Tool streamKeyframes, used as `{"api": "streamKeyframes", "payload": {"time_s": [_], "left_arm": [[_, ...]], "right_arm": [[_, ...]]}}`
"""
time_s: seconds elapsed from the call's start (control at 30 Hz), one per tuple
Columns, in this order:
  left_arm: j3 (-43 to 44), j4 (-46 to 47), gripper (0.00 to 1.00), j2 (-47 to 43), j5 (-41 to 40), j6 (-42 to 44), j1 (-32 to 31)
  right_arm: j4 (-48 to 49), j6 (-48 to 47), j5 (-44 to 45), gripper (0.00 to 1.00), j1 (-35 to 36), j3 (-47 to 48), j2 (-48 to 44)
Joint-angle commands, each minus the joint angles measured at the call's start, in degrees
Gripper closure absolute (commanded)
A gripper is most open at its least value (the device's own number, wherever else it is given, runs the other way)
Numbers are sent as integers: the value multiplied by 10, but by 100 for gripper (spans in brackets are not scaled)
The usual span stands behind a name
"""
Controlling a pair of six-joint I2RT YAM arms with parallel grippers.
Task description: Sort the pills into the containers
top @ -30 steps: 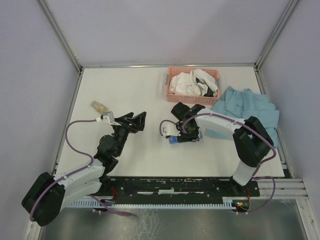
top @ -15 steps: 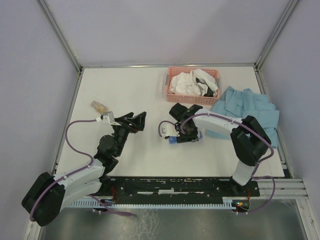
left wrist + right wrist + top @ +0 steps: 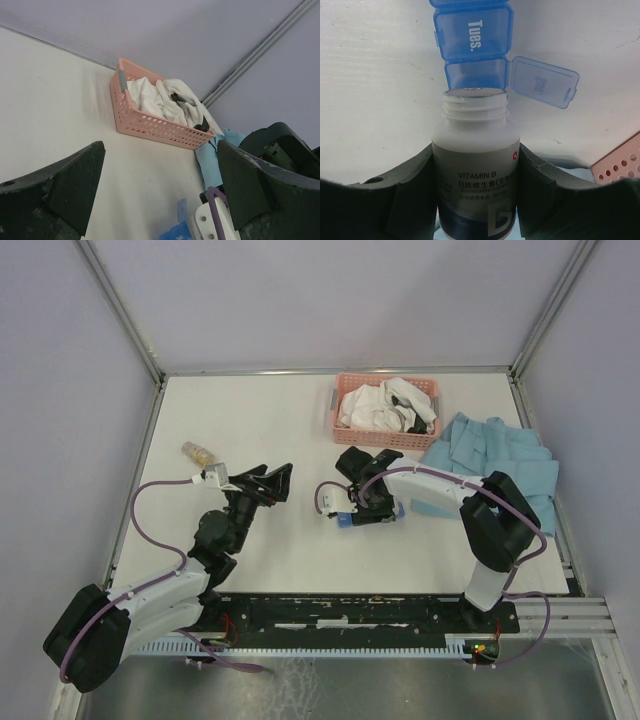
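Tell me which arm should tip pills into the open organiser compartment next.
Right arm: its jaws hold the uncapped vitamin bottle, mouth right at the open compartment of the blue organiser. The left arm stands apart, jaws open and empty.

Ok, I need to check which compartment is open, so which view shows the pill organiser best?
Right wrist: the pill organiser fills the top, one lid flipped open beside the closed Tues. lid, the vitamin bottle aimed at it. Top external shows only blue slivers under the right gripper; left wrist, a blue corner.
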Motion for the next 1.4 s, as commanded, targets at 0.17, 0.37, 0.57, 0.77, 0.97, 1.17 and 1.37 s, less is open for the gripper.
{"api": "streamKeyframes", "payload": {"time_s": [0.17, 0.37, 0.57, 0.77, 0.97, 1.17, 1.37], "left_arm": [[0, 32, 1, -7, -10, 17, -1], [-1, 33, 1, -7, -10, 17, -1], [-1, 33, 1, -7, -11, 17, -1], [-1, 33, 1, -7, -10, 17, -1], [0, 33, 1, -6, -10, 17, -1], [0, 33, 1, -6, -10, 17, -1], [0, 33, 1, -5, -10, 17, -1]], "right_arm": [[-9, 10, 21, 99, 6, 28, 7], [-11, 10, 25, 99, 8, 30, 10], [-12, 10, 29, 99, 9, 31, 12], [-14, 11, 31, 99, 11, 32, 14], [-17, 11, 35, 99, 13, 35, 16], [-18, 12, 41, 99, 18, 38, 18], [-21, 13, 50, 99, 21, 41, 23]]}}
